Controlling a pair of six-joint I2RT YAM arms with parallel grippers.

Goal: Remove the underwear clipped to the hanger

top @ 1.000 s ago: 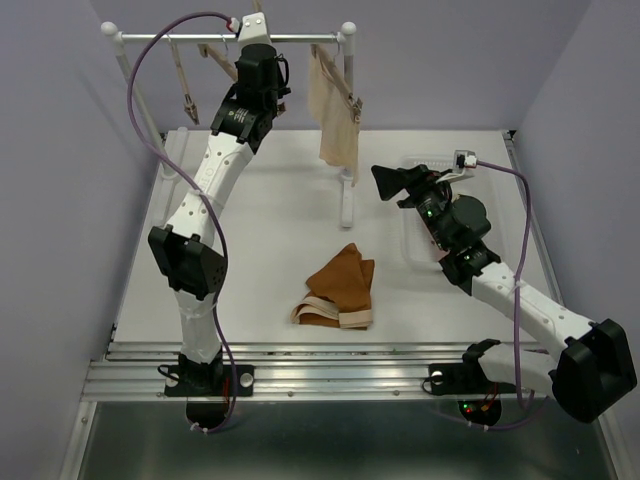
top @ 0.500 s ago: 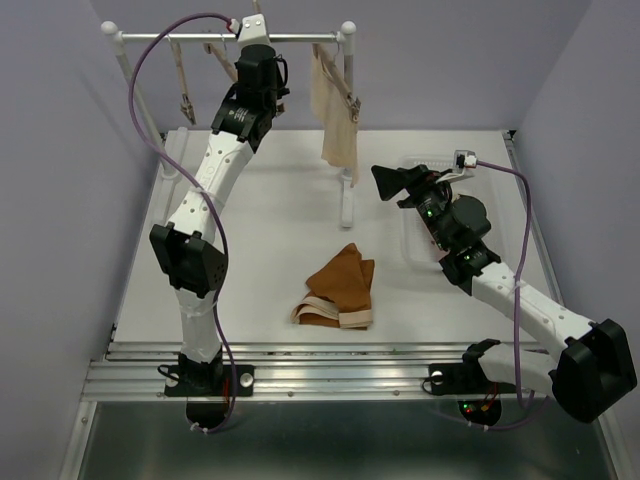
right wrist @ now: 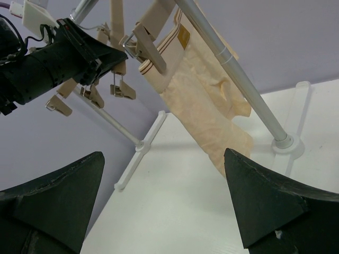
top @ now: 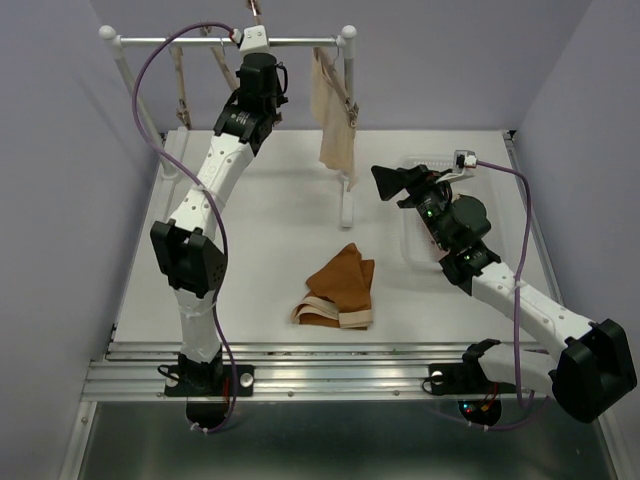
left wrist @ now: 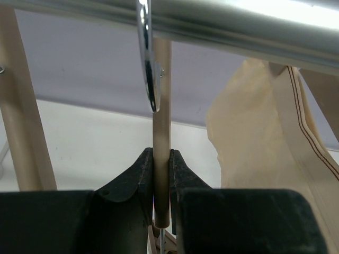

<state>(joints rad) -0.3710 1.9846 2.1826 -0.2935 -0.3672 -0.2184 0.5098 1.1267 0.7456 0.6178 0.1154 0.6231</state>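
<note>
Top view: I find my left gripper (top: 255, 35) up at the rail (top: 180, 38). The cream underwear (top: 335, 120) hangs clipped there, and the rust-brown underwear (top: 338, 290) lies on the table (top: 260, 200).

Left wrist: the jaws are pinched tight on a wooden hanger (left wrist: 161, 106).

Right wrist: the right gripper (right wrist: 164, 156) is spread wide, holding nothing, and faces the cream piece.

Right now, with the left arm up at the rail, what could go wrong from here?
The left tool is shut on a wooden hanger, not on cloth; a pull may drag its hook along the rail or rock the rack. The cream underwear hangs clipped close by and could get knocked or snagged. The right tool is open and holds nothing, so nothing steadies the rack.
</note>
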